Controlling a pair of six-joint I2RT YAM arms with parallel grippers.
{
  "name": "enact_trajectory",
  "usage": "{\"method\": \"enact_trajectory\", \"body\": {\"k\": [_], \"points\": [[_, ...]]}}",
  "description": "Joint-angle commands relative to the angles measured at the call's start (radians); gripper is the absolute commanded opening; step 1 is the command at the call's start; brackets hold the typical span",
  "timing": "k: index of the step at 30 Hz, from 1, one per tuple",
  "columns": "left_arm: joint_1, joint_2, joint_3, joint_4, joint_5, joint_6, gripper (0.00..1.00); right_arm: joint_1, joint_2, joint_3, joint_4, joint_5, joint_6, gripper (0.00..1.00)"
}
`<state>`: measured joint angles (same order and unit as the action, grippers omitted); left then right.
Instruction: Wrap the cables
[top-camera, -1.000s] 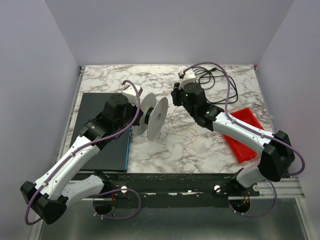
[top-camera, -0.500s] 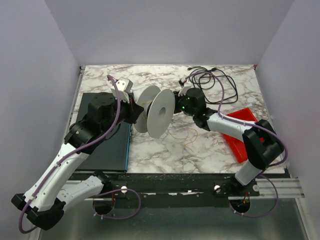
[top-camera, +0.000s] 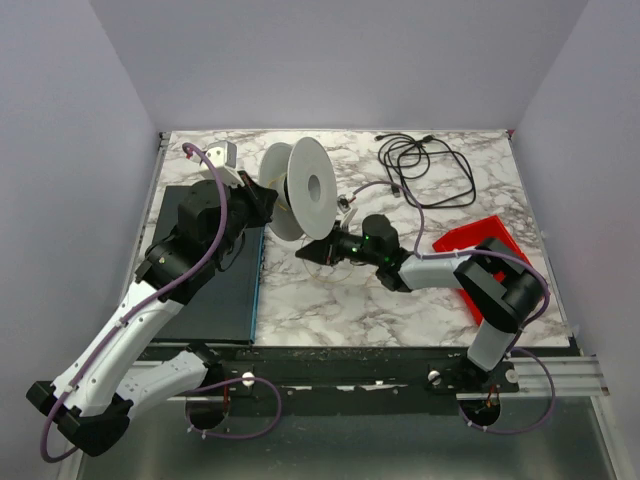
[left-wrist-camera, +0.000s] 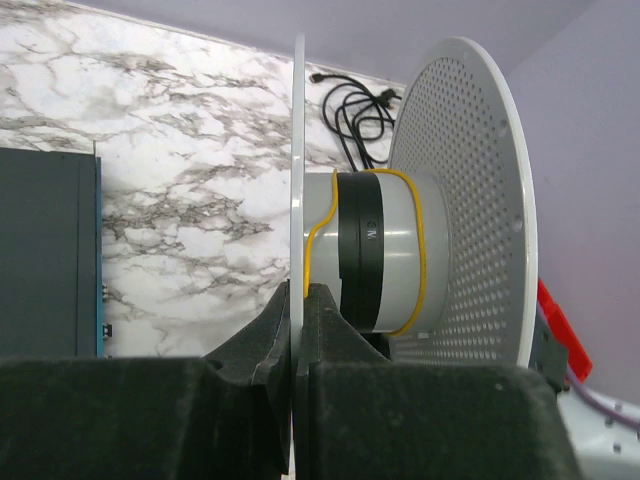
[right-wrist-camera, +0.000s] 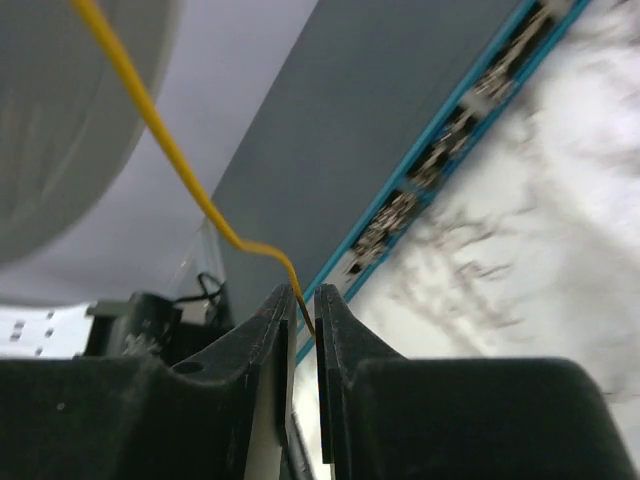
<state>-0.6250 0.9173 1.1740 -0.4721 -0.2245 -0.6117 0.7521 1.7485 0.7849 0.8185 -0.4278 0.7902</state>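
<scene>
The left hand (left-wrist-camera: 298, 300) is clamped tight on 1 flange of the white spool (top-camera: 300, 190). The right hand (right-wrist-camera: 305, 300), nearly closed, pinches a thin yellow wire (right-wrist-camera: 190, 185) leading toward the spool. The black cables (top-camera: 425, 165) lie tangled at the table's (top-camera: 400, 300) far right, untouched.

The white spool (top-camera: 300, 187) moved back-left; the right gripper (top-camera: 305, 253) swung from beside the black cables (top-camera: 425, 165) to low before the spool.
</scene>
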Motion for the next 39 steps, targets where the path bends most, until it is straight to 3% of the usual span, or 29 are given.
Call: {"method": "enact_trajectory", "body": {"k": [1,11,15,26,32,39], "points": [[0.001,0.040,0.029,0.151,-0.134,-0.078,0.00,0.072,0.016,-0.047,0.157,-0.047,0.062,0.19],[-0.006,0.060,0.071,0.162,-0.142,-0.015,0.00,0.081,-0.079,-0.077,0.049,0.033,-0.017,0.17],[-0.008,0.085,0.099,0.120,-0.205,-0.007,0.00,0.090,-0.126,-0.083,0.007,0.031,-0.031,0.10],[0.002,0.247,0.179,0.048,-0.489,-0.036,0.00,0.222,-0.367,-0.067,-0.415,0.229,-0.197,0.01],[0.008,0.324,0.168,0.095,-0.443,0.060,0.00,0.263,-0.484,0.102,-0.753,0.415,-0.341,0.01],[-0.010,0.327,0.095,0.097,-0.240,0.243,0.00,0.264,-0.494,0.330,-0.982,0.822,-0.550,0.01]]}}
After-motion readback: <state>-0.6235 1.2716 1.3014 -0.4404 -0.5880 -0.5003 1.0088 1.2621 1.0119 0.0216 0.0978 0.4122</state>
